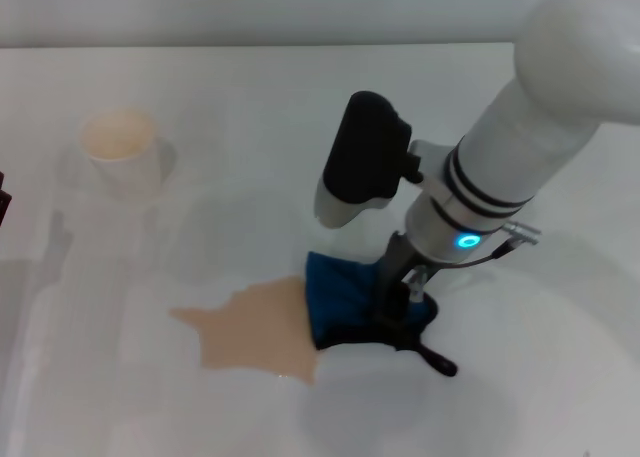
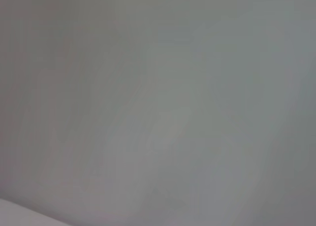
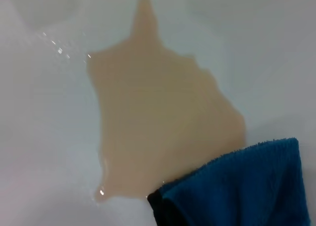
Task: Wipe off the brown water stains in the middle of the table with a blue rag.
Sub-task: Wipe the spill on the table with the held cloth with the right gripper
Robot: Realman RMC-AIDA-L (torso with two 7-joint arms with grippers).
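Near the middle of the white desk (image 1: 230,107) lies the brown water stains (image 1: 262,327), one flat tan puddle with a pointed tip toward the robot's left; the blue rag (image 1: 345,297) sits on the desk at the puddle's right side, its near edge overlapping the rim of the liquid, as the right wrist view also shows, with the rag (image 3: 242,186) covering a corner of the stains (image 3: 158,122); the right gripper (image 1: 400,312) reaches down from the white arm onto the rag, its dark jaws clamped on the cloth, a black loop tab trailing just beside them; a white paper cup (image 1: 125,152) with a beige inside stands upright well apart from the puddle, at far left; the left gripper does not show, and its wrist view gives only a plain grey surface.
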